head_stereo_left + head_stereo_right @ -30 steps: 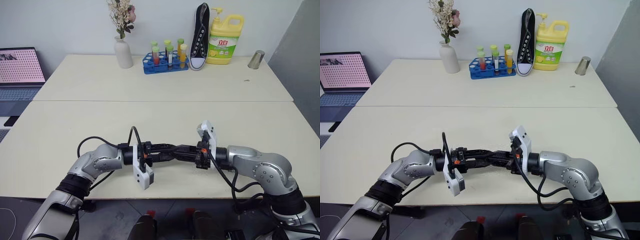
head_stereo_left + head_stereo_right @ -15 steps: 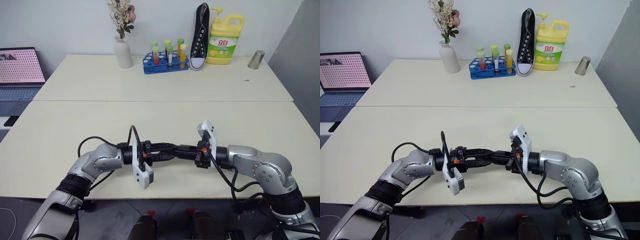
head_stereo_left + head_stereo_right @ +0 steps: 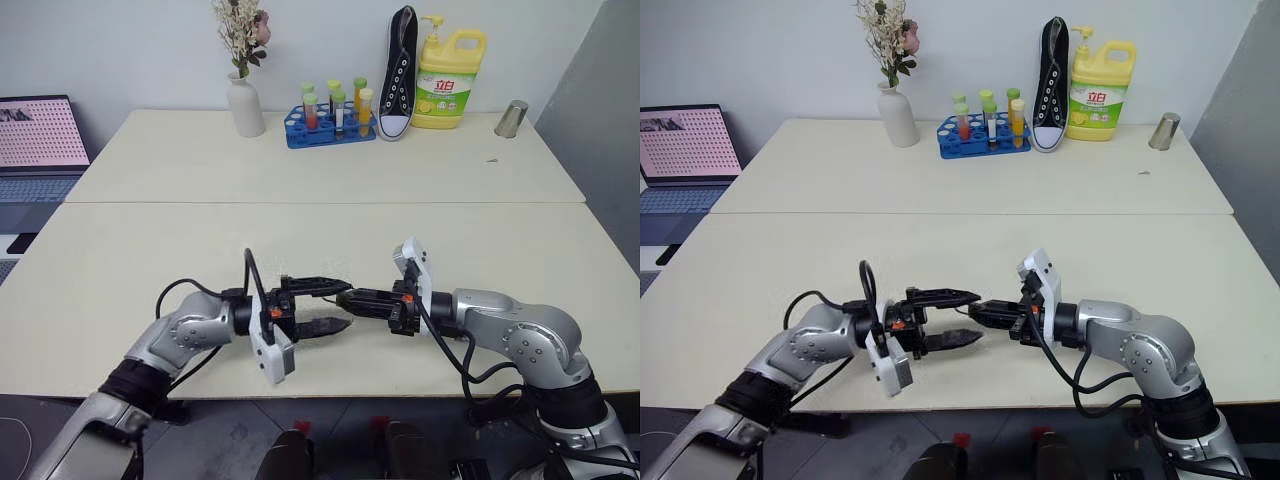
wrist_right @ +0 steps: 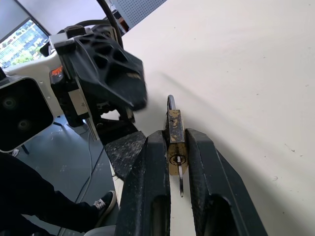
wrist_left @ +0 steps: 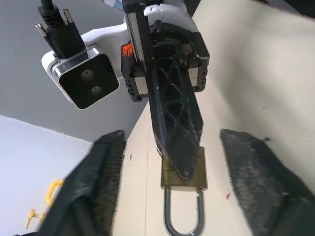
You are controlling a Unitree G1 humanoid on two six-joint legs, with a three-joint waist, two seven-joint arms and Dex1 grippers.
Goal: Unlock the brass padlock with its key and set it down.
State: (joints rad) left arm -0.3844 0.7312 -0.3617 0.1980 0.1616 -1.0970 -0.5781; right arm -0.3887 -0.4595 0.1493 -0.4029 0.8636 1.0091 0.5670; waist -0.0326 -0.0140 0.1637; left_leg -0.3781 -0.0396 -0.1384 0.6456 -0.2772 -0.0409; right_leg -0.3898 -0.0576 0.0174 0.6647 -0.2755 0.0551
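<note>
One small golden-brass rectangular padlock [image 4: 174,139] with a silver U-shaped shackle sat clamped between the right gripper's [image 3: 345,298] two black fingers, low at centre frame above the cream worktop [image 3: 300,160]. One thin silvery key [image 4: 179,181] stuck out of its keyhole. The left gripper's [image 3: 338,306] two fingers stood spread apart around nothing, facing the padlock.

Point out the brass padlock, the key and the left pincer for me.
brass padlock [image 4: 175,135], right wrist view, on its brass body.
key [image 4: 180,182], right wrist view, on the silvery end below the keyhole.
left pincer [image 3: 342,305], left eye view, midway between its fingertips.
</note>
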